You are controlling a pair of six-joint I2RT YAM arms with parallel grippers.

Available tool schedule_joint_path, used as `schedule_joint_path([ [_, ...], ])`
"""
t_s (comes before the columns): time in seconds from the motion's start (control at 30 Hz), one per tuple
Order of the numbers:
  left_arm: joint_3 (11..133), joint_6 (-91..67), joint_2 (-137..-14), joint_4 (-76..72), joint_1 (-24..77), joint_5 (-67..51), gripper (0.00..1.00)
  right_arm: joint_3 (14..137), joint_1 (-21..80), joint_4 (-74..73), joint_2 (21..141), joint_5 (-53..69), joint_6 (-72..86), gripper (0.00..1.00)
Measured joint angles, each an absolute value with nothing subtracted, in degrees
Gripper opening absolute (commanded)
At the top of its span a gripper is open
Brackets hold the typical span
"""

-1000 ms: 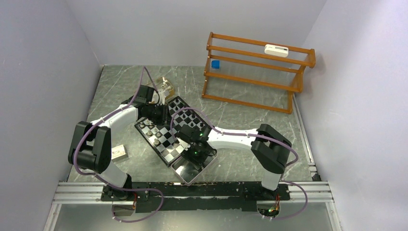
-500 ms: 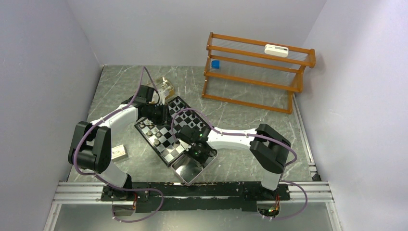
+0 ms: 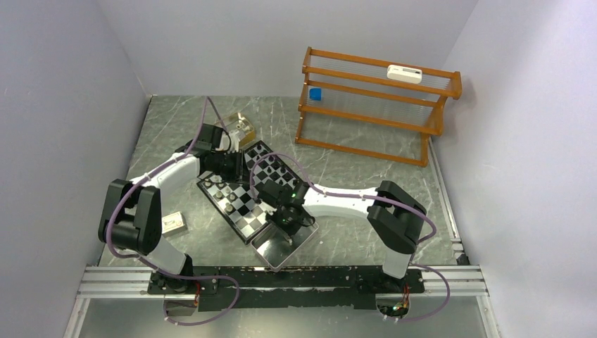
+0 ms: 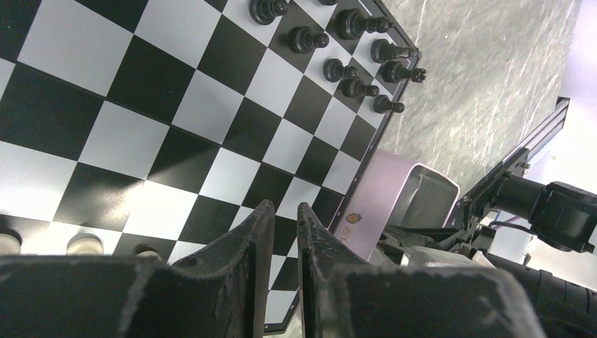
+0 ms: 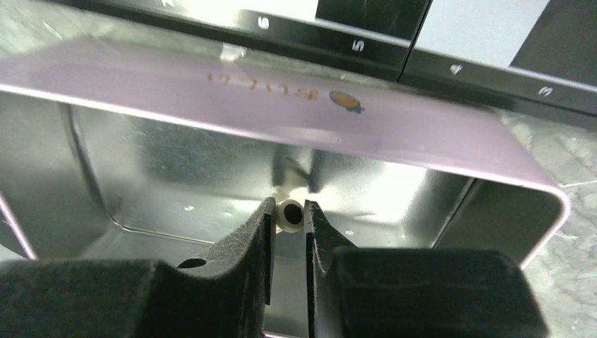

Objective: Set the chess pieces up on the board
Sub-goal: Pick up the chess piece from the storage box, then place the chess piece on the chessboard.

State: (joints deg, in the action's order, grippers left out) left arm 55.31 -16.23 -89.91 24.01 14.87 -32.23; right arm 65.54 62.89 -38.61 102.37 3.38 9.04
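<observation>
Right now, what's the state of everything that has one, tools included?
board, open flat on the table
black chess pieces, upright, in rows along one board edge
metal tray, open-topped, right beside the board
right tool, shut on a pale chess piece, inside the metal tray
left tool, shut bar a slit, gripping nothing, over the board

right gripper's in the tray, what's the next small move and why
Probably lift the right gripper straight up. Its fingertips look closed on a pale piece low inside the tray, and the tray's wall stands between it and the board, so the piece should clear that rim before it moves across.
</observation>
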Motion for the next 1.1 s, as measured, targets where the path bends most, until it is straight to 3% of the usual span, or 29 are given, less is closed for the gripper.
schedule_joint_path([
  [0.47,54.5,-19.5,-84.6,23.1,13.8,-36.1,0.23,66.8,54.2,-31.4,96.9,8.7,23.3,0.08],
  [0.7,54.1,-23.4,-78.5,20.7,13.7,-42.5,0.28,66.8,47.8,-23.7,91.4,12.1,36.1,0.08],
  [0.87,51.8,-27.6,-72.2,14.1,13.6,-47.1,0.33,64.2,43.2,-13.9,88.1,12.9,47.6,0.08],
  [1.1,46.1,-34.0,-67.5,2.6,13.6,-51.6,0.34,63.1,42.3,-2.9,87.2,12.0,59.5,0.07],
])
